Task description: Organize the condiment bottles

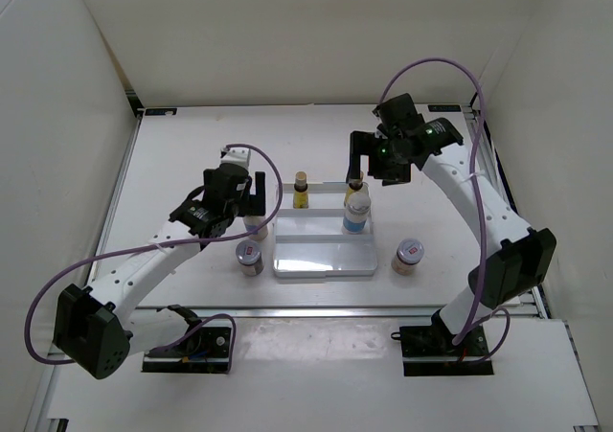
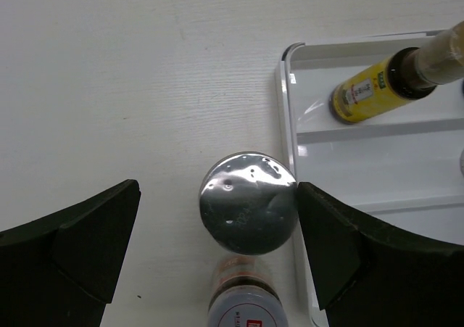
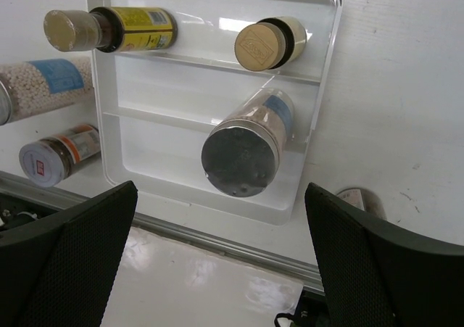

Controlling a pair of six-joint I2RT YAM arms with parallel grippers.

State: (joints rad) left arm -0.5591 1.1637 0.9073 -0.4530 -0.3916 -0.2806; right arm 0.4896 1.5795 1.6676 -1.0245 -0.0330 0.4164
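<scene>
My left gripper [image 2: 217, 196] [image 1: 251, 200] stands open over a silver-capped blue-labelled bottle [image 2: 248, 201] just left of the white stepped tray [image 2: 290, 124]. Its right finger is at the cap's edge. A short red-labelled jar [image 2: 244, 309] [image 1: 249, 257] stands just in front of that bottle. In the tray, a yellow bottle [image 1: 301, 191] [image 3: 123, 30] and a second yellow one [image 3: 268, 44] stand on the back step. Another blue-labelled bottle [image 3: 246, 149] [image 1: 356, 212] stands on the middle step. My right gripper [image 3: 220, 196] [image 1: 367, 167] hangs open above it, holding nothing. The second red-labelled jar [image 1: 408, 257] stands right of the tray.
The tray [image 1: 324, 261] lies mid-table, its lowest front step bare. White enclosure walls [image 1: 57, 116] close in the table on both sides and the back. A metal rail [image 1: 326, 309] runs along the near edge.
</scene>
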